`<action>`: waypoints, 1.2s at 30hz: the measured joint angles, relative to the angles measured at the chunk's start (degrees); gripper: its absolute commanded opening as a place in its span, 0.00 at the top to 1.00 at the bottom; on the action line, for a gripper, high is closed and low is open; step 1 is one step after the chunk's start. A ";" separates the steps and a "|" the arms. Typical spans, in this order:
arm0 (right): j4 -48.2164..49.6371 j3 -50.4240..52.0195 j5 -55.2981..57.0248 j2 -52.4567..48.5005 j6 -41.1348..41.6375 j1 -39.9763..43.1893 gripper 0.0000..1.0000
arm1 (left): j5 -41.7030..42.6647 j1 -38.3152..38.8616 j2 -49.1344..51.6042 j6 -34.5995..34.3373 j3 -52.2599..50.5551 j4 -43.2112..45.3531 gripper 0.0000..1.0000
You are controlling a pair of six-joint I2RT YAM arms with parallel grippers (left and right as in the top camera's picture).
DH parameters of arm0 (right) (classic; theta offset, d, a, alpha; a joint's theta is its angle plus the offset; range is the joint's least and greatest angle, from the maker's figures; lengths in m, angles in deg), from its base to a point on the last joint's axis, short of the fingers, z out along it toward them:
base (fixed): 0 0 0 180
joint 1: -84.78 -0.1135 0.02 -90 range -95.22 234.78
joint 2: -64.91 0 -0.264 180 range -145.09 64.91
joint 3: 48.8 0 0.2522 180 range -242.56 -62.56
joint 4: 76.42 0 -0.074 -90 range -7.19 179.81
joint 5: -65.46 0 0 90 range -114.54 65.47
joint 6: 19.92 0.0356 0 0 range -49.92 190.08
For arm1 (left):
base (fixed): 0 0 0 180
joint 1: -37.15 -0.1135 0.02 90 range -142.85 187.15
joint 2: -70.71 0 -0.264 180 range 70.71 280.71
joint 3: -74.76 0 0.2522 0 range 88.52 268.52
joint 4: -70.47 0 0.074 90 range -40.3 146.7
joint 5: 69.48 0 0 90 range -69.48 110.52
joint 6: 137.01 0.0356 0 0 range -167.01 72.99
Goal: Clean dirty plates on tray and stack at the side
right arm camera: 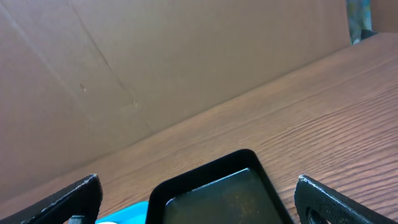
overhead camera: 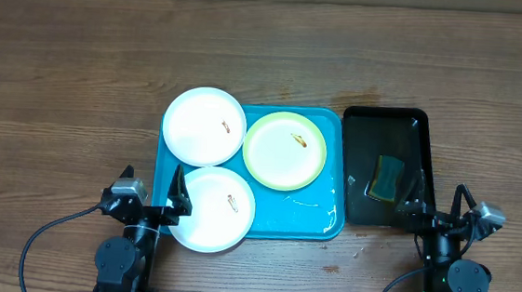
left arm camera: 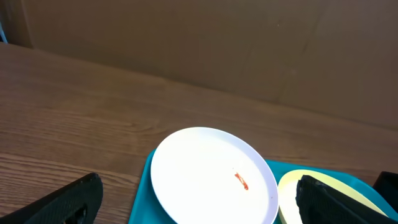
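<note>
The turquoise tray (overhead camera: 320,221) lies mid-table and holds three plates. A white plate (overhead camera: 204,126) sits at its far left, a yellow-green plate (overhead camera: 284,150) at its far right, and a second white plate (overhead camera: 214,209) at the near left. Each has a small orange-brown smear. My left gripper (overhead camera: 152,186) is open and empty at the tray's near left corner. In the left wrist view its fingers (left arm camera: 199,186) frame the far white plate (left arm camera: 205,168) and the yellow-green plate (left arm camera: 289,193). My right gripper (overhead camera: 441,199) is open and empty.
A black tray (overhead camera: 386,128) stands right of the turquoise tray, holding a green-yellow sponge (overhead camera: 389,178) and some liquid. It also shows in the right wrist view (right arm camera: 211,186). A cardboard wall runs along the table's far edge.
</note>
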 measured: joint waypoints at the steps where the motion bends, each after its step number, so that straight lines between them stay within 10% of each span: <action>1: 0.04 0.00 0.00 0.00 0.04 0.00 0.00 | 0.00 0.00 0.00 -0.02 0.00 0.00 0.00; 36: -7.32 -6.71 -6.71 -1.62 0.04 0.00 0.00 | 1.09 0.00 0.79 -0.02 7.08 -4.87 0.00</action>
